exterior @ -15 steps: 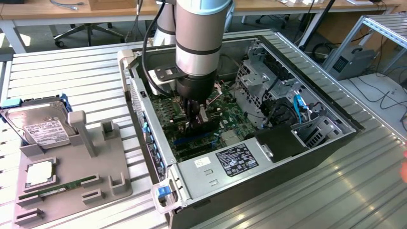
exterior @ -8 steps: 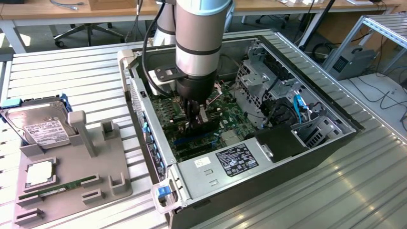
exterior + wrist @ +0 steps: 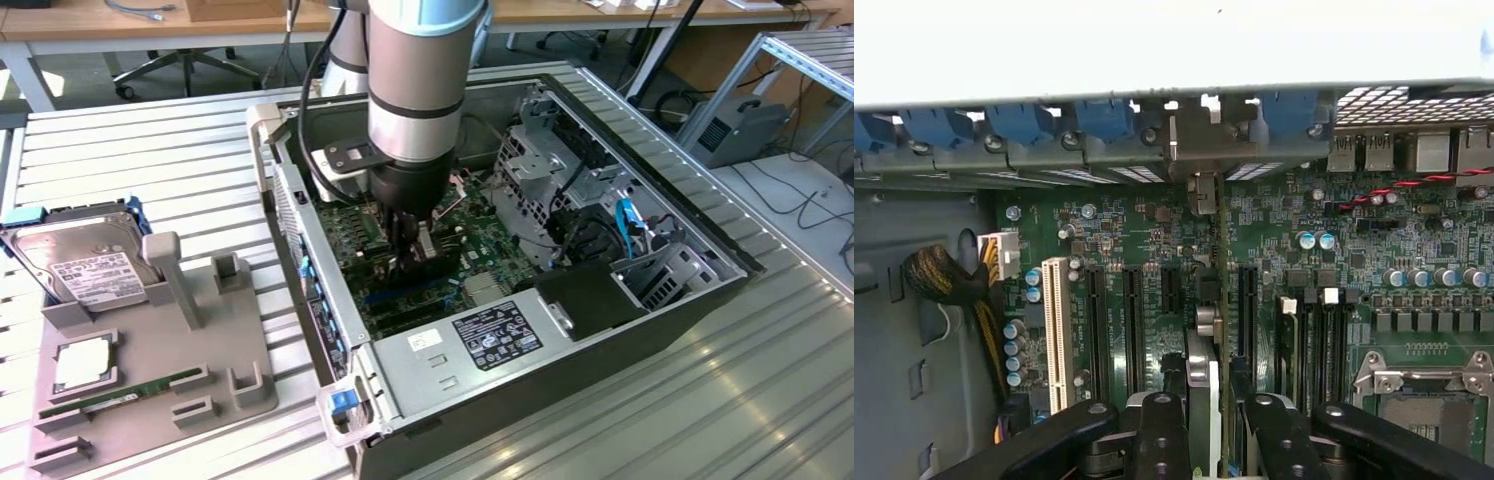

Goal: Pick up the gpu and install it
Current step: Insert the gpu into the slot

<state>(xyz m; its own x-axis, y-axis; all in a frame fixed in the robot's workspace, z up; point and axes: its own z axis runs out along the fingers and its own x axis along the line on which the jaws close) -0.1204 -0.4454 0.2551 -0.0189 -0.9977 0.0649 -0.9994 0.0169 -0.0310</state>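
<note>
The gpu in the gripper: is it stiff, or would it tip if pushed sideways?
Probably stiff: the gpu looks straight along its thin edge in the gripper. Thin and upright, it would likely tip sideways unsupported. Its board seems fragile.

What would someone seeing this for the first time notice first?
The robot arm plunging straight down into the open computer case dominates the scene. Its end effector grips the gpu edge-on over the motherboard slots. At the exterior view's left, a hard drive sits on a grey holder tray.
</note>
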